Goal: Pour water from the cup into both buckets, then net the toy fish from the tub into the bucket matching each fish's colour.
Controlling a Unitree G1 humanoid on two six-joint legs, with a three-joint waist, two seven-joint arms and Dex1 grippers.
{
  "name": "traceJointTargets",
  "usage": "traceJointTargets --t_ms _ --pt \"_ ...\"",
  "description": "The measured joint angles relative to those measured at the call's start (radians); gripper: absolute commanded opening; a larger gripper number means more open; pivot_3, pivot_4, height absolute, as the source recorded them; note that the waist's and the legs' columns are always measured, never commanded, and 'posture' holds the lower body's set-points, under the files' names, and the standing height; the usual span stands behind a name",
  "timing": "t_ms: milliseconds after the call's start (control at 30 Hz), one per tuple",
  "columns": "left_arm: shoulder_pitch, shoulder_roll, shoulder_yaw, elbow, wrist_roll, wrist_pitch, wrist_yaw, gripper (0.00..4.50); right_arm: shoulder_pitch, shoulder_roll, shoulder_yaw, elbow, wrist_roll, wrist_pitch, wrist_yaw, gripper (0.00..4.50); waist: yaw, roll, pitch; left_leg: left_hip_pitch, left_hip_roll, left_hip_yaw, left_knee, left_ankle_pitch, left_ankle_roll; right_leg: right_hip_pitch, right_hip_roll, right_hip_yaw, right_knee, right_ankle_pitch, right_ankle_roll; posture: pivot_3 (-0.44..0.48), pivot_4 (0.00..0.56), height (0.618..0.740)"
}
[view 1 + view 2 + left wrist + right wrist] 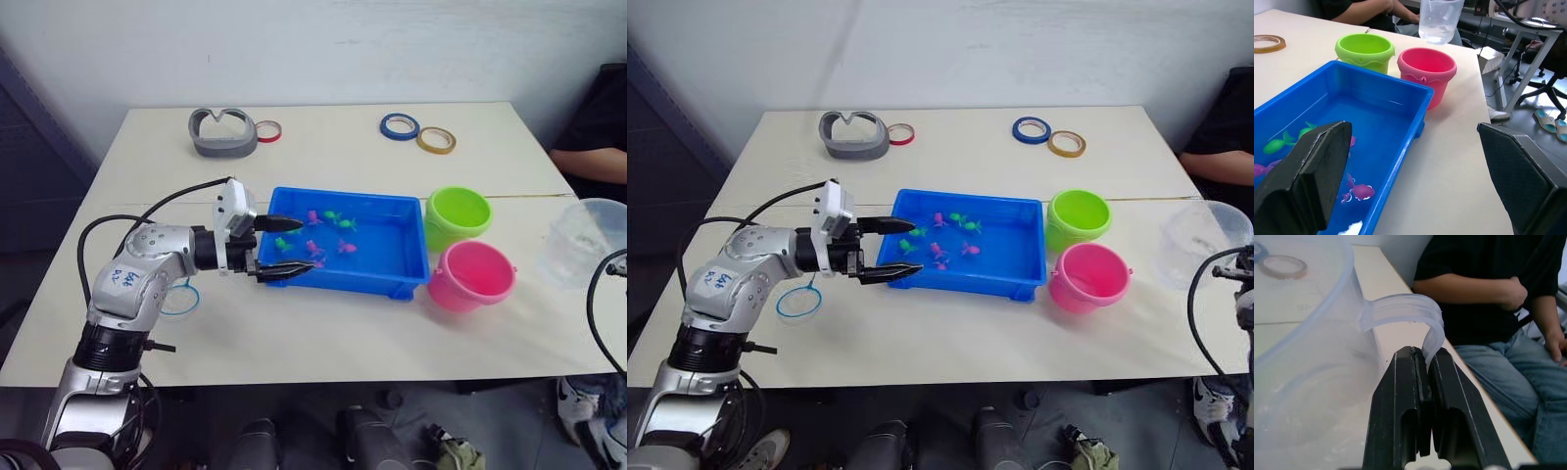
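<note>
Inspection taken with the shallow rectangular bright blue plastic tub [411, 257] as landmark, largest item first.

The pale flat-topped bench [323, 323] carries everything. The tub sits near its middle, holding water and the tiny green and pink plastic toy fish [328, 233] scattered across its floor.

My left hand [286, 245] is at the tub's left end, fingers spread wide apart and empty, one over the water and one along the near rim.

The clear see-through plastic cup [584, 241] is well to the right of the tub, beyond the buckets, raised off the bench. My right hand [1422, 366] is clamped shut on the cup's thin curved handle.

The bright pink round plastic bucket [472, 276] stands just beside the tub's near right corner; the lime green round plastic bucket [457, 216] stands just beside its far right end, behind the pink one, the two nearly touching.

The small blue-rimmed round net [798, 301] lies flat on the bench left of the tub, beneath my left forearm.

Assessment: pouring appears not yet begun. Risks:
- The handle is a narrow, slippery strip; the cup could swing or slip when tilted.
- A wide rim over small pails invites spillage onto the bench.
- The buckets are light and may tip if knocked.
- A seated person beyond the bench's right edge is close to the cup.
</note>
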Motion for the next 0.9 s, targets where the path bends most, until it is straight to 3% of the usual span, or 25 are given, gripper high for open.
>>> traceJointTargets --t_ms 900 --pt "-0.045 -0.001 -0.049 0.078 0.065 0.005 -0.028 4.50 0.100 -0.144 0.133 -0.154 -0.375 -0.154 0.157 0.04 0.007 0.000 0.000 0.000 -0.001 0.000 0.002 0.000 0.001 0.000 0.000 0.001 0.000 0.000 0.001 0.000 0.150 0.740"
